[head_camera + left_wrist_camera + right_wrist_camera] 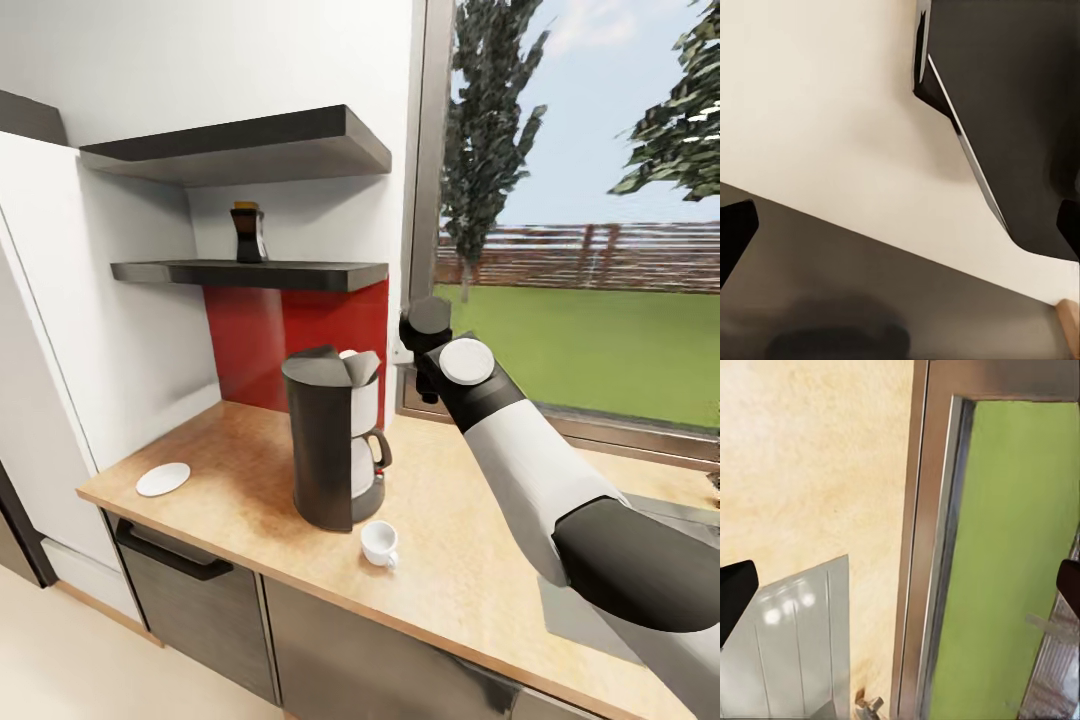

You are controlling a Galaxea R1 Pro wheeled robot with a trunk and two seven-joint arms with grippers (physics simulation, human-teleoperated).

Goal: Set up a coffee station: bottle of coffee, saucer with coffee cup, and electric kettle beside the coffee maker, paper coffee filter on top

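The saucer (163, 479) lies flat on the desk (470, 560) at about 9 o'clock from the coffee maker (335, 450), well apart from it. The bottle of coffee (248, 233) stands up on the lower kitchen shelf (250, 273), at 11 o'clock above the coffee maker. The coffee maker stands in the middle of the desk, and something white sits in its top, maybe the paper filter, but it is hard to tell. The coffee cup (380, 545) sits on the desk just beside the coffee maker, at 5 o'clock. The right arm (520, 460) reaches up toward the window (580, 250). Its right hand (900, 585) is wide apart and holds nothing. The left hand (900, 225) is also wide apart and holds nothing.
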